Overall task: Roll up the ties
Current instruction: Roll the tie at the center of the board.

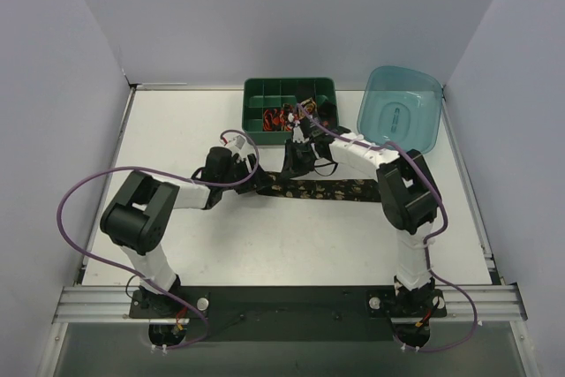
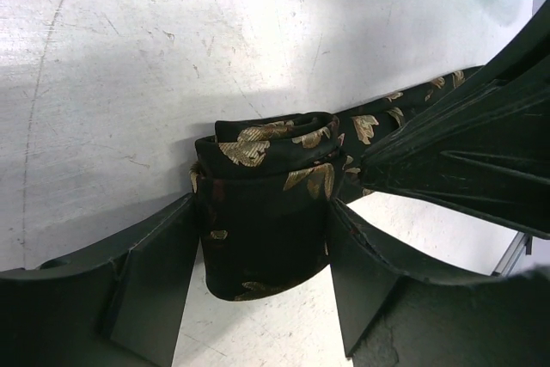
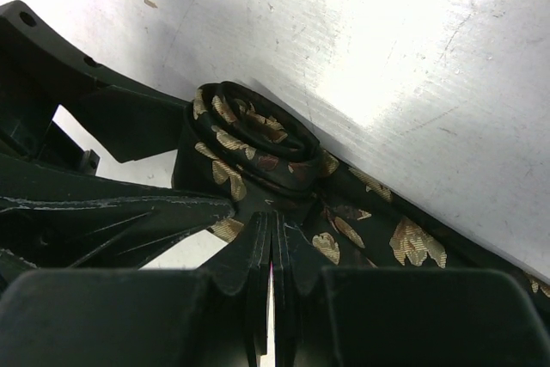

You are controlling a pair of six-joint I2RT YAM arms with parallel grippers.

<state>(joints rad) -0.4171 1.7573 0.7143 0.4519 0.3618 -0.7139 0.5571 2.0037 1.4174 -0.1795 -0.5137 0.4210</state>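
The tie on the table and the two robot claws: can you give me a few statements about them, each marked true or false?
1. The tie is fully rolled up. False: only one end is coiled; a long strip lies flat.
2. The coiled end sits between the left gripper's fingers. True.
3. The right gripper stands wide open. False: its fingers are shut together.
4. From the top camera, the teal tub stands right of the green tray. True.

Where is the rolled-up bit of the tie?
The coil sits just left of centre in the top view, at the tie's left end, between the jaws of the left tool.
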